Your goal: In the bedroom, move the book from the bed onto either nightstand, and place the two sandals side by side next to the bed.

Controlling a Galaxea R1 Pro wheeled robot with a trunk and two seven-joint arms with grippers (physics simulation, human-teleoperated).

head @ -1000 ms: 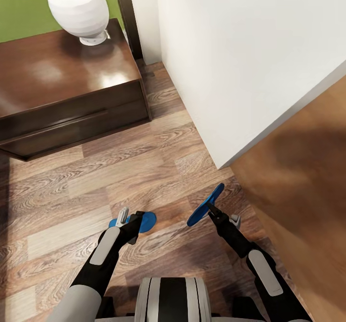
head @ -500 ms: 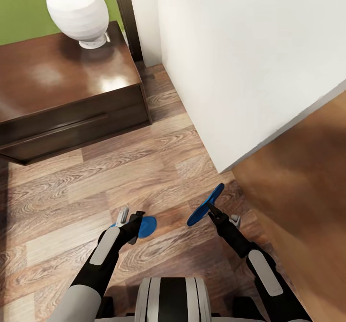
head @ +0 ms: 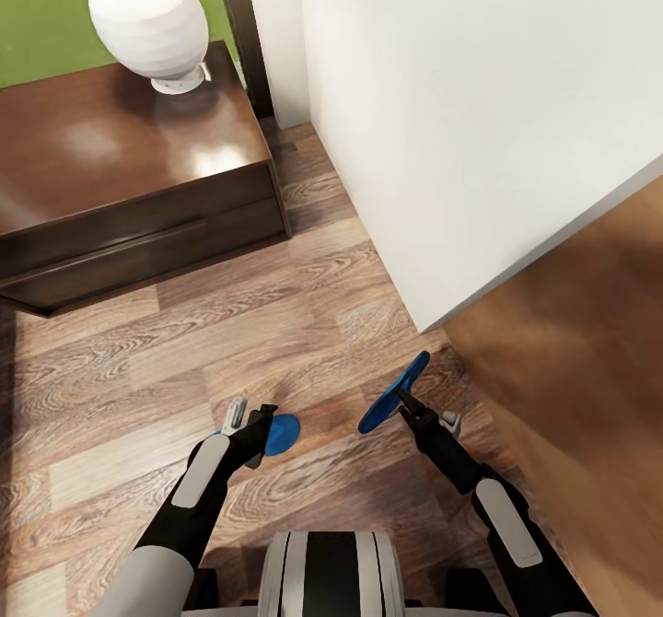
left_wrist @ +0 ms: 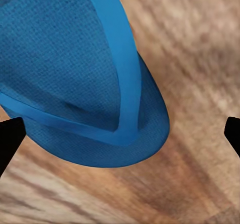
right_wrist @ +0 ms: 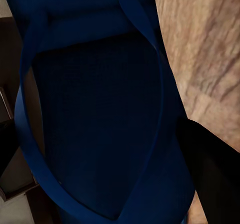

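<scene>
Blue sandal [head: 394, 393] hangs clamped in the right gripper [head: 402, 402] beside the bed [head: 479, 120]; its mate [left_wrist: 80, 78] lies on the floor, the left gripper [head: 247, 420] spread wide above it (apparently released). Next, lower the held one alongside.

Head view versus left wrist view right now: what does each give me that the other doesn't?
Only the head view gives the wider scene: the nightstand with a white lamp base on its glossy top, the pale bed side, and the right gripper shut on a tilted blue sandal.

Only the left wrist view gives the close detail: the other sandal's thong strap, and the spread dark fingertips with the sandal lying between them, ungripped.

Both share that sandal flat on the wood floor at the left gripper.
</scene>
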